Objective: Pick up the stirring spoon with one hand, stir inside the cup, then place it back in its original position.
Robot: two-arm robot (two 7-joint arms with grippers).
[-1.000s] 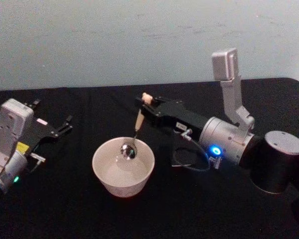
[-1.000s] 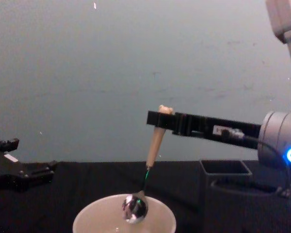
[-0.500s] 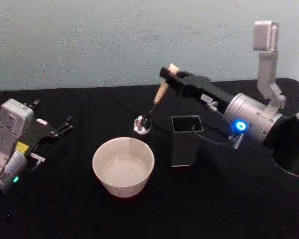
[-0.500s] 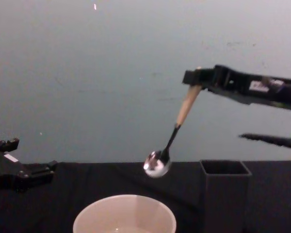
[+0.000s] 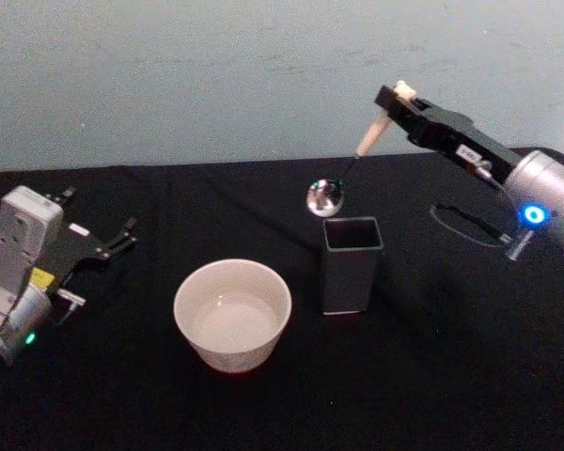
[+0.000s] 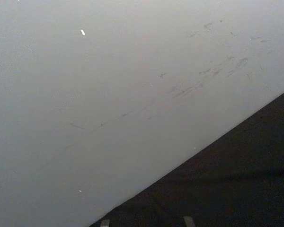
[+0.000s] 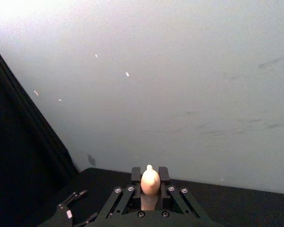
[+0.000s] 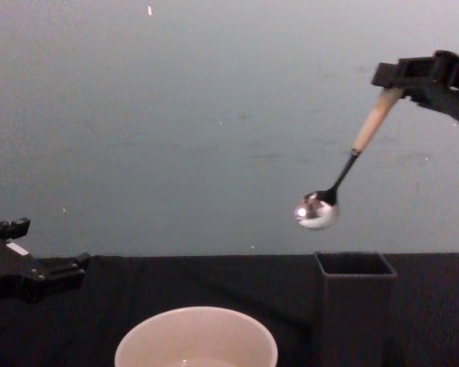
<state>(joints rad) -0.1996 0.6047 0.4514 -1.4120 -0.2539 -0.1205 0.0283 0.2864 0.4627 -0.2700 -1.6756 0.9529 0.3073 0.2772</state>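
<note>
Right tool (image 5: pixel 395 94) raised at the far right, pinched tight on the bear-topped end of the stirring spoon (image 5: pixel 368 139). Spoon tilted in mid-air, shiny bowl lowest, over the left side of the dark grey box holder (image 5: pixel 351 263), not touching it. Cup (image 5: pixel 230 355) just left of the holder on the black desk (image 5: pixel 451 376). Left tool (image 5: pixel 122 237) parked far left, 2 fingers wide apart.
</note>
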